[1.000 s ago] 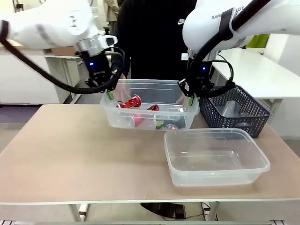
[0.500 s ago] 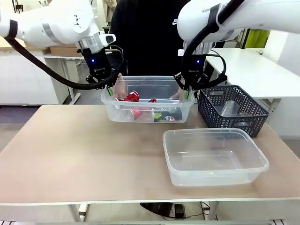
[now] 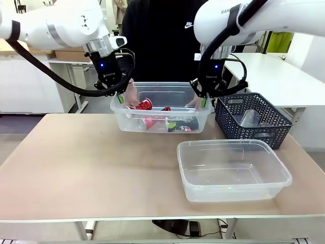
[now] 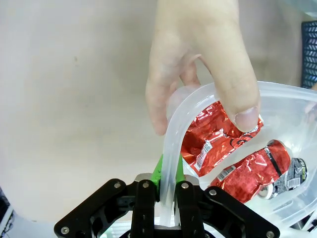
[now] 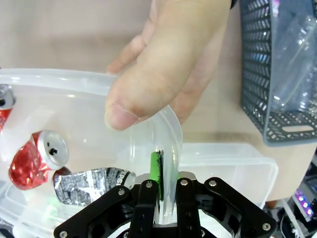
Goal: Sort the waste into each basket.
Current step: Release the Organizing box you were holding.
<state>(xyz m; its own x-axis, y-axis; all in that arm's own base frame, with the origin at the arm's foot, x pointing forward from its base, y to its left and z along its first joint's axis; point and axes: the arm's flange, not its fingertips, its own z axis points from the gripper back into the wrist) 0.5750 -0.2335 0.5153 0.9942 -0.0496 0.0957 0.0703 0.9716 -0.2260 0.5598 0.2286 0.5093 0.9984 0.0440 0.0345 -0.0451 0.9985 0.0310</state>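
At the desk's far edge the left gripper and right gripper clamp the rim of the far tub of crushed cans — a person's hands share it — while the near tub toward the front right lies empty, so sorting seems done.

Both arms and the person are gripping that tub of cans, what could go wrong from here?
The left gripper and right gripper pinch only the thin rim of the tub; it could slip or tip, spilling the cans. The person's hands hold the same rim beside the grippers, so their fingers could get pinched.
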